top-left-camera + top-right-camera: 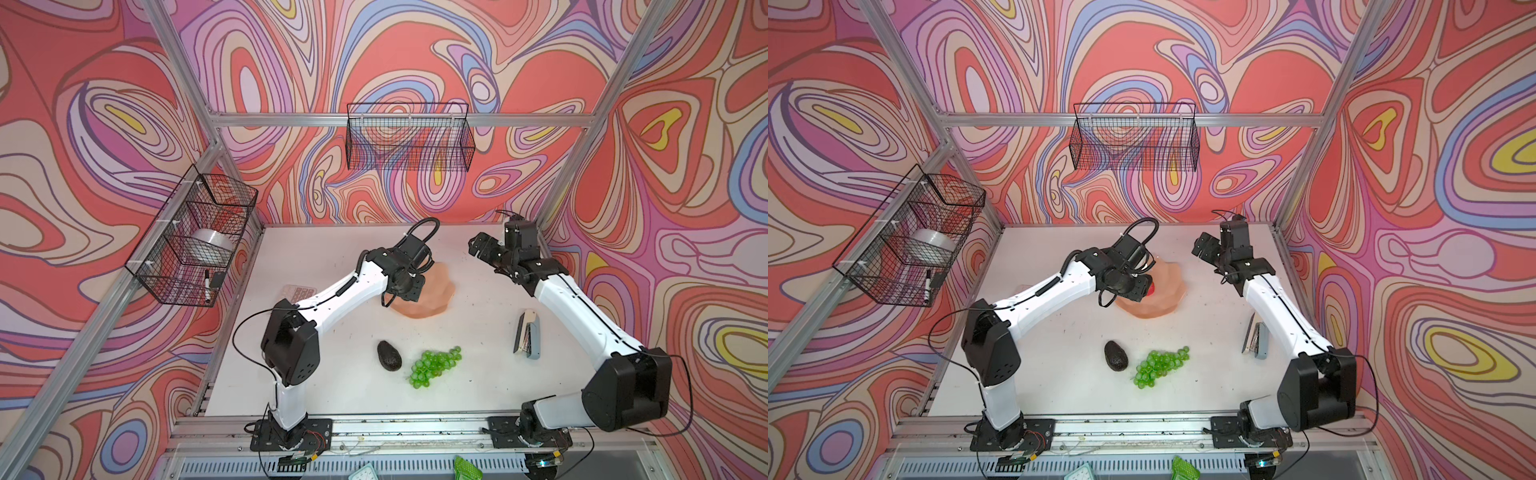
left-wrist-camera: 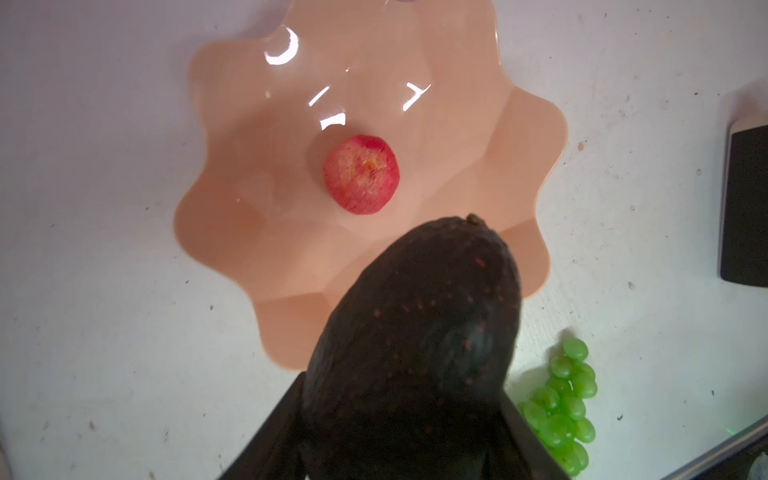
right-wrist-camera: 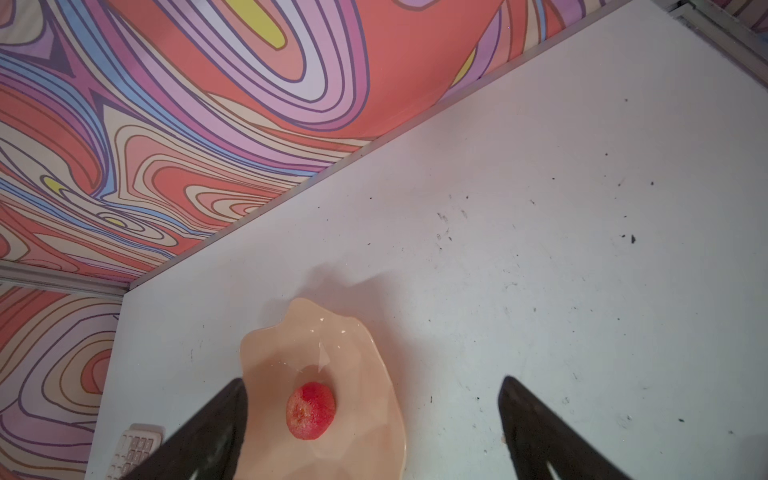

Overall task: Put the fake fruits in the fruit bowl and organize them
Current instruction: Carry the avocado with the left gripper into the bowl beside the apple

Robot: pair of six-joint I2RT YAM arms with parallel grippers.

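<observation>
In the glossy peach-pink scalloped bowl (image 2: 457,124) a small red apple (image 2: 360,174) is lying; over its rim the left tool (image 2: 407,428) is gripping a dark pear-shaped avocado (image 2: 415,332). A second dark avocado (image 1: 389,355) and translucent green grapes (image 1: 436,366) are waiting on the white tabletop (image 1: 478,395); the right tool (image 3: 374,385) is gaping wide, empty.

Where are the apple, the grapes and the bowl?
apple (image 2: 361,174): left wrist view, on the middle of its top.
grapes (image 1: 433,364): a top view, on the middle of the bunch.
bowl (image 2: 249,232): left wrist view, on its bare inner wall.
</observation>
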